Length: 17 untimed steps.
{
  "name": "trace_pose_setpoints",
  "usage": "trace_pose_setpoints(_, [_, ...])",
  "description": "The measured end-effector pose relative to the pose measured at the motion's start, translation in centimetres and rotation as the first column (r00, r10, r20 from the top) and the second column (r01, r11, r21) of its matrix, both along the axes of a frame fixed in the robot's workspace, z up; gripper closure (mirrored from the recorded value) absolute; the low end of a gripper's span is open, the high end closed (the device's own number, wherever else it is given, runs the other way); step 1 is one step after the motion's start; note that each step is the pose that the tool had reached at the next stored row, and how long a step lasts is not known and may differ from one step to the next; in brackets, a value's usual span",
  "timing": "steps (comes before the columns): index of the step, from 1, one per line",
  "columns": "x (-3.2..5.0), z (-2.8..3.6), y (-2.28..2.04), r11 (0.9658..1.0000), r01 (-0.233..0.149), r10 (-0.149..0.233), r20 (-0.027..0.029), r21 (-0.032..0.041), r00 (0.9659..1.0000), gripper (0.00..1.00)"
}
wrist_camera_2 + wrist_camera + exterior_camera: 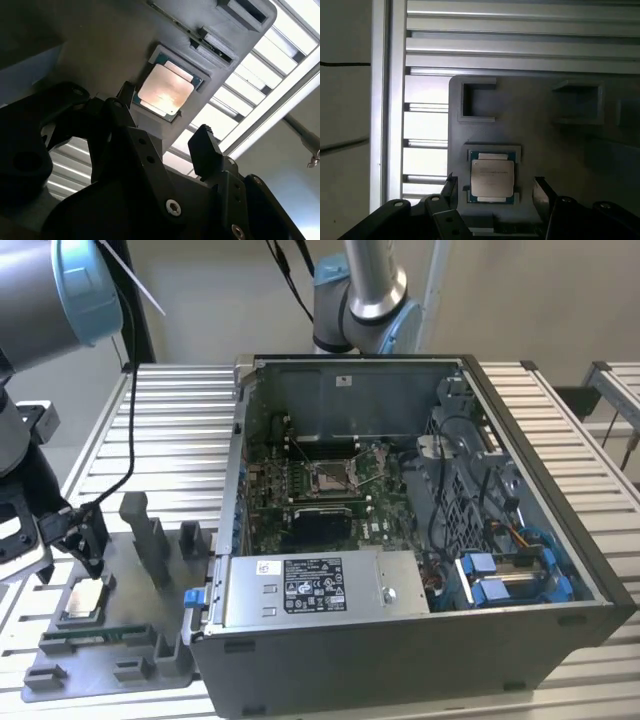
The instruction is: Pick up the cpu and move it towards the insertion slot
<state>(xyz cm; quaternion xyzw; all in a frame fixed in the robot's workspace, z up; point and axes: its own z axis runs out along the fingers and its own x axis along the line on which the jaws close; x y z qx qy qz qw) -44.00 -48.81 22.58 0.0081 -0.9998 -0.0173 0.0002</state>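
Observation:
The cpu (84, 601) is a small square chip with a silvery top, lying flat in a recess of the grey fixture plate (120, 660) at the exterior view's left. My gripper (82, 552) hangs just above it, open. In both wrist views the cpu (492, 179) (165, 90) lies between the two black fingertips (451, 183), which stand apart on either side of it without touching it. The insertion slot (330, 477) is the square metal-framed socket on the green board inside the open computer case, well off to the exterior view's right.
The open computer case (560, 540) has tall walls, a power supply (310, 585) at the front and blue-clipped drive bays (505, 575). Grey upright posts (145, 535) rise from the fixture plate beside the gripper. A thin green memory stick (95, 637) lies near the plate's front. The table (180, 420) is slatted aluminium.

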Motion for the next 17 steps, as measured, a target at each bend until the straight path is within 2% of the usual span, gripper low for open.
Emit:
trace_pose_setpoints(10, [-0.03, -1.81, -0.07, 1.0000, 0.000, 0.000, -0.0001, -0.0001, 1.0000, 0.00])
trace_pose_setpoints(17, [-0.16, -2.84, -0.16, 1.0000, -0.001, 0.001, 0.0000, 0.0000, 1.0000, 0.00])
